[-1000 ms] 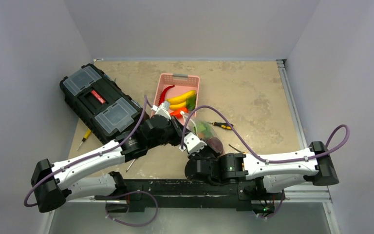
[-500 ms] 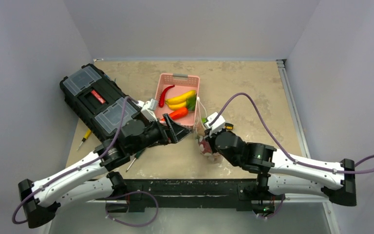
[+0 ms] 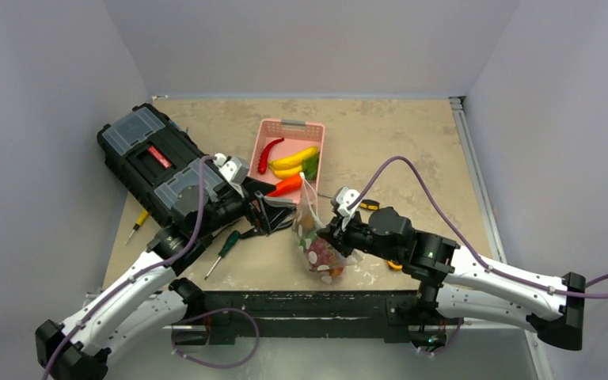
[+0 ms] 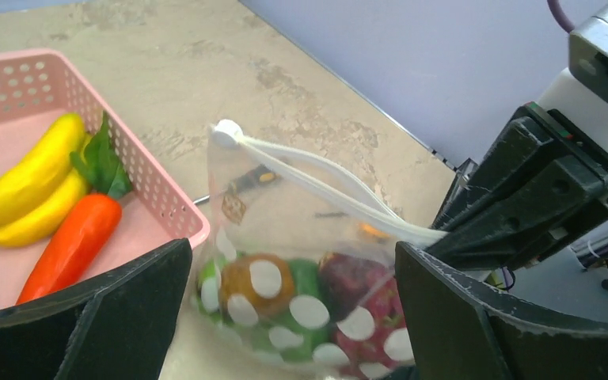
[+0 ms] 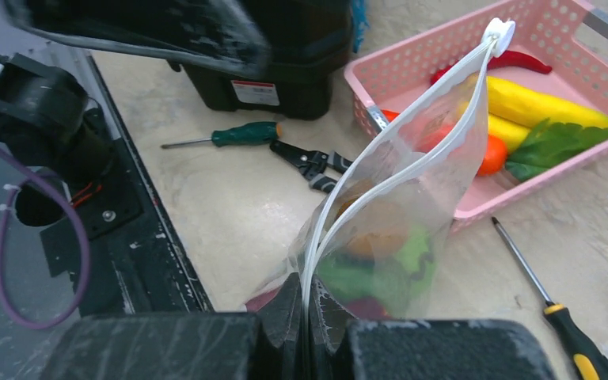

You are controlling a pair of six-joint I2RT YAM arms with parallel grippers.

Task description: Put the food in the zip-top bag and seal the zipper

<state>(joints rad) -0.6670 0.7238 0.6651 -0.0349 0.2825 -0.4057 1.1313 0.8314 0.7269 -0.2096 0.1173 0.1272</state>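
Pinching the thin whitish press-seal zipper [image 4: 340,198] at its near end, the right claw [image 5: 310,307] is closed hard on the strip. From that one grip hangs the soft clear zip-top bag [image 3: 317,250] with white polka dots. It sits just in front of the pink slotted basket [image 3: 291,124], low over the beige tabletop [image 3: 412,150]. Whether its base touches down cannot be told.

Across from it the left claw [image 3: 275,215] is spread wide, gripping nothing, with the bag framed between its fingers in the wrist view. Green, brown and purple pieces already bulge at the bottom of the pouch. The yellow bananas [image 4: 32,178], the orange carrot [image 4: 71,241] and a red chilli [image 3: 269,154] lie in the basket, so loading looks only partly done.

The two zipper strips run a little apart up to the white round slider tab [image 5: 497,32], so the mouth looks unsealed.

This pouch is probably light, floppy and slick. The film will likely sag, fold or slip if grabbed mid-wall. The firmer rim is the safer hold, so the left claw would do well to take the strip near the slider end. Pulling the two ends apart should tension the mouth. Squeezing the belly risks bruising the contents or pushing them out.
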